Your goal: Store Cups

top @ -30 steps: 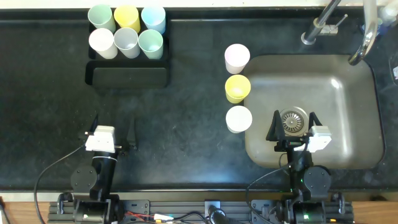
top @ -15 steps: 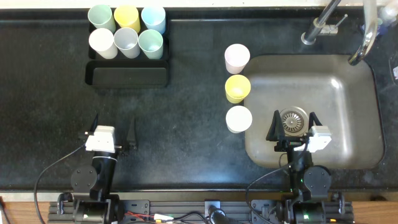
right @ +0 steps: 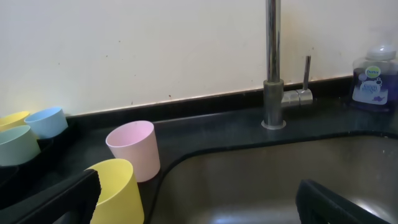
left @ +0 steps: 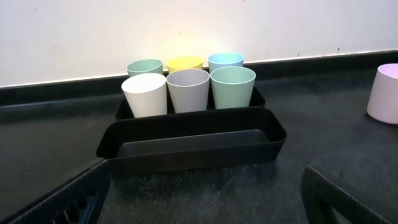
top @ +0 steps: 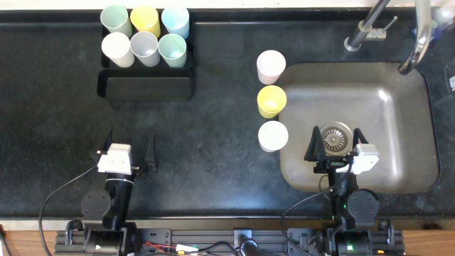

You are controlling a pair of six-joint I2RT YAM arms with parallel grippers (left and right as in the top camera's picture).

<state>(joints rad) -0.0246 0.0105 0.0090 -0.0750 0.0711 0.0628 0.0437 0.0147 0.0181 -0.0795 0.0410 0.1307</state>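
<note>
Cups stand in a row on the countertop (top: 213,171) along the left rim of the sink (top: 398,78): pink cup (top: 271,66), yellow cup (top: 271,100), white cup (top: 273,136). A glancing pinch could tip one over that rim. The left gripper (top: 131,139) near the front edge and the right gripper (top: 335,136) over the sink are both held high, spread wide and empty. The tray (top: 146,87) sits towards the far left corner.
</note>
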